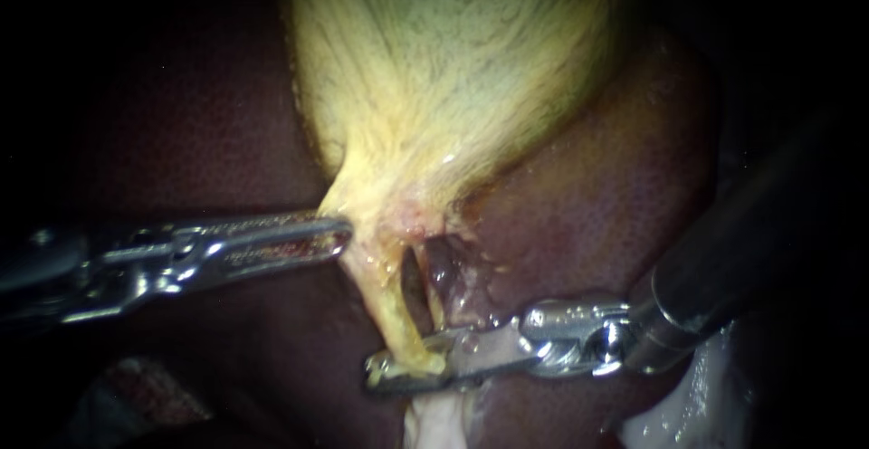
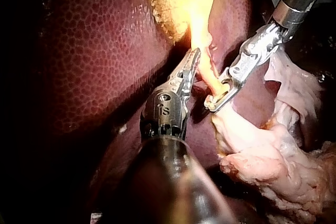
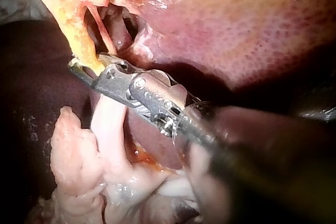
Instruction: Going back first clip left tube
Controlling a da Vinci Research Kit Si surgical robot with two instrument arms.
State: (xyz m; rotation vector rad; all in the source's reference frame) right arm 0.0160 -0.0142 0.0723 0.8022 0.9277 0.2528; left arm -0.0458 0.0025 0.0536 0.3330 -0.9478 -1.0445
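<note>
Our right instrument [image 1: 373, 372] lay nearer the work. Its jaws stood apart with the lower end of the left tube [image 1: 396, 309] between them, and we could make out no clip on that tube. The tube ran lengthwise from the neck of the gallbladder [image 1: 453, 69] down to those jaws, and the instrument's shaft crossed it almost squarely, coming in from the right. We judged that the way back lay along that shaft, sideways off the tube rather than along it. A thinner strand [image 1: 434, 300] hung just beside the left tube, on the side the jaws would have to pass, with a dark window between the two. The wet liver [image 1: 588, 205] lay close behind, and pale loose tissue [image 1: 434, 422] sat just beneath the jaws, so we judged the room tight. Our left instrument [image 1: 342, 234] came in from the other side, its jaws together and its tip touching the yellow tissue at the gallbladder's neck, well above the right instrument's jaws.
</note>
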